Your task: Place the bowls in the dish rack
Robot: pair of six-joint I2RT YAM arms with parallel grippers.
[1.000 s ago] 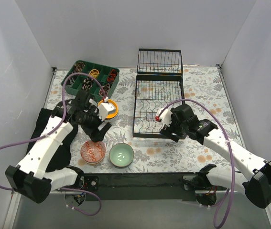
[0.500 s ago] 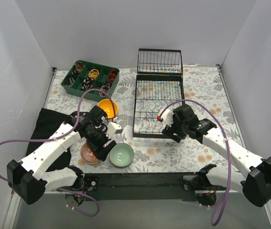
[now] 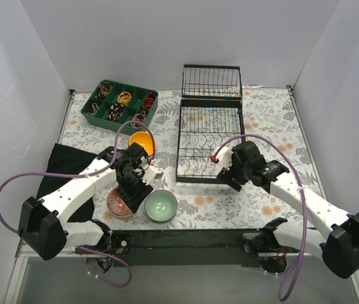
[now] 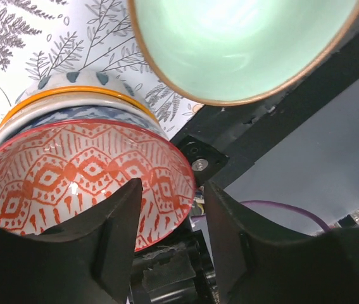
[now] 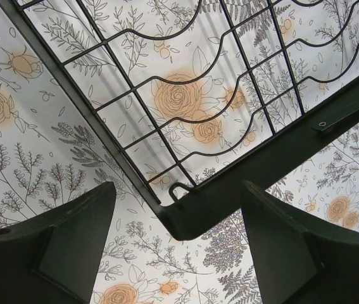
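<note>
We see the left gripper [image 4: 171, 190] low over a stack of bowls at the near left of the table. The red-and-white patterned bowl [image 4: 71, 177] sits on top of that stack. Beneath it we make out a blue-patterned bowl [image 4: 97, 113] and an orange-rimmed one [image 4: 84, 94]. In the wrist view the two fingers [image 4: 119, 234] straddle the near rim of the top bowl, one on the inner side and one outside. The jaws stand partly apart with the wall between them, and we cannot tell whether the pads press on it.

The pale mint green bowl [image 4: 236, 44] stands upright just beside the stack, to its right, at the table's black front edge [image 4: 280, 107]. The orange-yellow bowl [image 3: 142, 140] rests farther back, between the stack and the green compartment tray [image 3: 103, 120]. A black cloth [image 3: 59, 168] lies at the left edge of the table.

All these bowls are on the floral tablecloth [image 4: 52, 31], left of the black wire dish rack [image 5: 255, 171].

The right gripper [image 5: 178, 190] hangs over the rack's near right corner, jaws spread wide and holding nothing. In its wrist view the corner of the frame shows between the fingers
</note>
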